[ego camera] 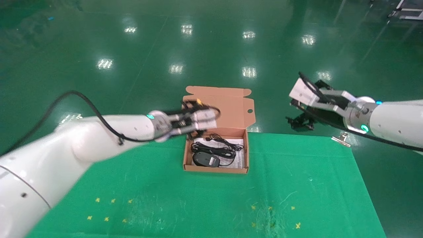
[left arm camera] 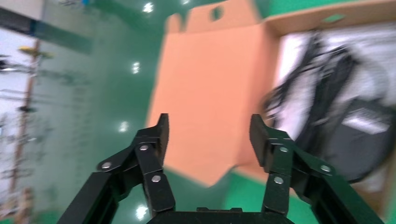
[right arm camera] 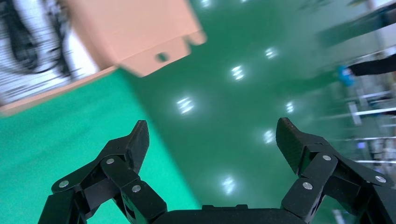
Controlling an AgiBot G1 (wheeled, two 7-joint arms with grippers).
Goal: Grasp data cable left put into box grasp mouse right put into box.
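The brown cardboard box stands open at the far middle of the green cloth, its lid upright behind it. Inside, on the white sheet, lie the black mouse and, just behind it, the strapped data cable. My left gripper hovers at the box's far left corner, open and empty. In the left wrist view its jaws stand apart before the lid, with the mouse and cable to one side. My right gripper is open and empty beyond the table's far edge, to the right of the box; its jaws frame bare floor.
A metal clip holds the green cloth at its far right edge. Yellow cross marks lie near the front. The glossy green floor lies beyond the table.
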